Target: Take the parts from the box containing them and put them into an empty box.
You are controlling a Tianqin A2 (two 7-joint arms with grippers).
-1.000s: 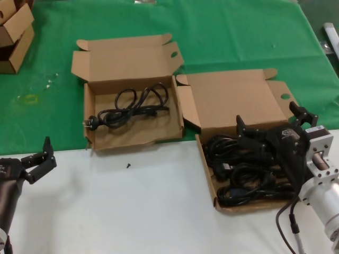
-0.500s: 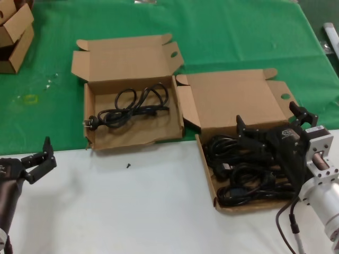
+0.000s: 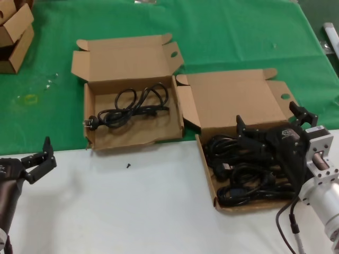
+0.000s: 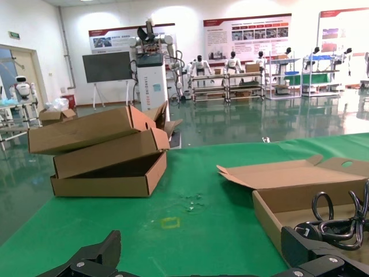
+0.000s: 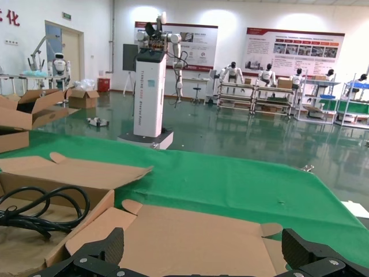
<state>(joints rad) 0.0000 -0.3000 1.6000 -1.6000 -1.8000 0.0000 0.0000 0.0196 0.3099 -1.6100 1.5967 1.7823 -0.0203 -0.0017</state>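
The right carton (image 3: pixel 207 177), lid laid back, holds several black coiled power cords (image 3: pixel 241 177). The left carton (image 3: pixel 89 124) holds one cord (image 3: pixel 132 106). My right gripper (image 3: pixel 266 114) is open and empty, hovering low over the right carton's cords and near its lid hinge. The right wrist view shows its spread fingers (image 5: pixel 108 247) over that lid (image 5: pixel 190 239). My left gripper (image 3: pixel 37 153) is open and empty above the white table at the lower left, well short of the left carton. The left wrist view shows that carton (image 4: pixel 271 210) and its cord (image 4: pixel 340 222).
Small stacked cartons (image 3: pixel 13 34) stand at the far left on the green cloth (image 3: pixel 238 37); they also show in the left wrist view (image 4: pixel 104 156). A small dark speck (image 3: pixel 128 165) lies on the white table (image 3: pixel 132 211) in front of the left carton.
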